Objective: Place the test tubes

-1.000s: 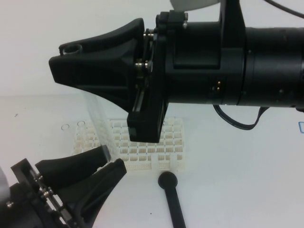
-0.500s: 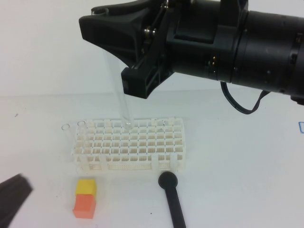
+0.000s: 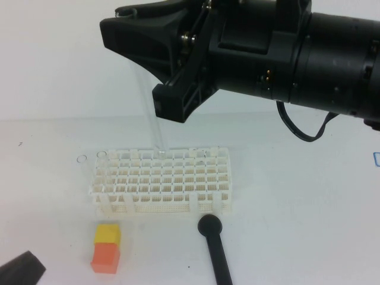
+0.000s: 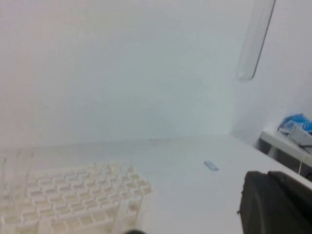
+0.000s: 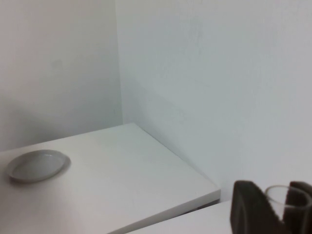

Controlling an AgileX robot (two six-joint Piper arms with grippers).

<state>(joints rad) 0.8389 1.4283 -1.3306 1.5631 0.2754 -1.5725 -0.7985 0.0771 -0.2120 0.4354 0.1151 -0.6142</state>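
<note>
- The test tube (image 3: 148, 113) looks like clear, thin-walled glass: light, stiff, slick and easy to crack. It wants a gentle squeeze and a straight drop, with no sideways push against the rack (image 3: 161, 181).
- The sensible hold is high up, just under the open rim, which leaves the whole length free to enter a cell (that is where it is gripped now).
- The right pincer (image 3: 122, 32) hangs high above the tabletop (image 3: 297, 196), pinching the tube near its rim. The right wrist view shows the rim between two dark pads (image 5: 243, 207).
- The tube hangs nearly upright, slightly tilted, with its rounded end over the far row of the white rack. It seems to be at a cell mouth, but whether it is inside I cannot tell.
- The right arm reaches in roughly level from the right, with the pincer pointing leftward.
- The left pincer (image 3: 21, 270) sits low at the near left corner, well apart from the rack. Whether it is spread or pressed together cannot be told.
</note>
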